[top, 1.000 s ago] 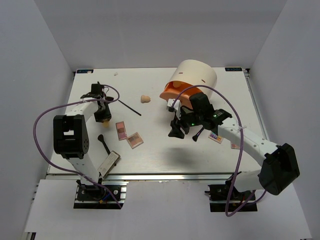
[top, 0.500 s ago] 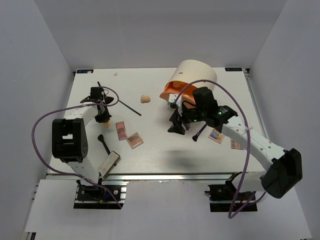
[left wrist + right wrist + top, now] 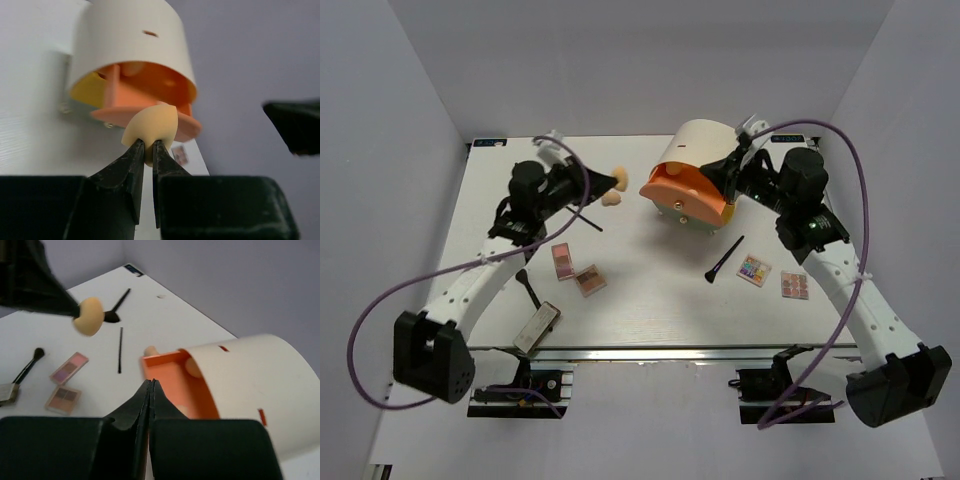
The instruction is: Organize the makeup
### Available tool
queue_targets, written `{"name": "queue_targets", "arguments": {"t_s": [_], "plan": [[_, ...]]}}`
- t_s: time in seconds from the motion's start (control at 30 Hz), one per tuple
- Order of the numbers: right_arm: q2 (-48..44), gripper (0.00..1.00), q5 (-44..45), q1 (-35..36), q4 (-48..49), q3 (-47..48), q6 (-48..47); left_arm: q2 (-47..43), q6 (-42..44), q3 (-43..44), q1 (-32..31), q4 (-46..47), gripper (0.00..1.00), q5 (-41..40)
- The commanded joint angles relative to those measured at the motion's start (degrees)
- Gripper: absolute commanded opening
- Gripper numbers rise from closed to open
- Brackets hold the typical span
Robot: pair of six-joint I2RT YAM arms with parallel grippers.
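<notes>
**Left jaws, sponge and open drawer.** My left jaws are pinched narrow on a peach sponge, gripped at its small end. The broad end projects past my tips, and its long axis runs roughly across the jaws. Straight ahead of them, not yet touching the sponge, stands the drawer unit, its orange drawer pulled out toward the sponge. I judge the coming move to be a straight advance and a release over that drawer. The left arm, already holding the sponge, is the one to deliver it.

My right jaws are pressed together with nothing seen between them, and the drawer lies just beyond their tips. A second sponge lies on the counter, just beneath the left jaws.

Compared with a second ago, my left arm has stretched out from its folded pose. My right jaws have left the drawer's front, and a brush now lies uncovered there.
</notes>
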Motion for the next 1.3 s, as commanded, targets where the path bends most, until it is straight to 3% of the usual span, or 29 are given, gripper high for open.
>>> {"name": "queue_targets", "arguments": {"t_s": [0.0,0.23,0.4,0.57,0.63,0.7,0.77,0.87,1.0,1.07,1.13,1.2,1.27], "plan": [[2.02,0.0,2.81,-5.09,3.24,2.62,6.73,6.86,-0.79,4.99,-4.75,8.09,0.0,7.27],[1.15,0.0,-1.42,-10.46,1.4,0.26,7.26,16.8,18.1,24.85,-10.64,-2.2,0.0,2.88],[-0.52,0.0,-1.42,-10.81,1.13,-2.38,7.61,22.85,22.34,31.46,-12.93,-7.82,0.0,1.9],[-1.05,0.02,-0.9,-11.25,0.96,-3.09,7.26,25.15,22.17,30.95,-15.21,-8.62,0.02,2.78],[-1.05,0.04,-0.89,-11.51,1.04,-3.35,7.17,25.68,21.91,30.5,-15.66,-8.71,0.07,2.7],[-0.96,0.08,-1.07,-11.69,0.96,-3.35,7.17,26.21,21.64,30.76,-16.01,-8.8,0.19,2.87],[-0.79,0.1,-1.51,-11.78,1.04,-3.44,7.17,26.99,21.12,31.29,-16.1,-8.89,0.42,2.26],[-0.52,0.14,-1.86,-11.86,1.13,-3.44,7.17,27.87,20.32,33.13,-16.1,-8.71,0.64,1.55],[-0.44,0.18,-1.86,-11.86,1.13,-3.7,7.17,29.11,19.27,36.38,-16.1,-8.71,0.67,0.59],[-0.7,0.18,-1.69,-11.95,1.04,-3.88,7.08,29.28,18.39,38.4,-16.1,-9.67,0.65,-2.82],[-0.96,0.18,-1.51,-12.04,1.04,-4.05,6.56,28.76,15.24,38.41,-14.79,-9.94,0.27,-6.34],[-1.4,0.18,-0.9,-12.3,0.69,-4.41,6.12,27.36,10.59,36.32,-10.23,-8.46,0.0,-8.73],[-1.93,0.18,-0.54,-12.57,0.52,-4.93,5.76,26.74,1.37,31.31,-6.01,-6.87,0.0,-8.56]]}}
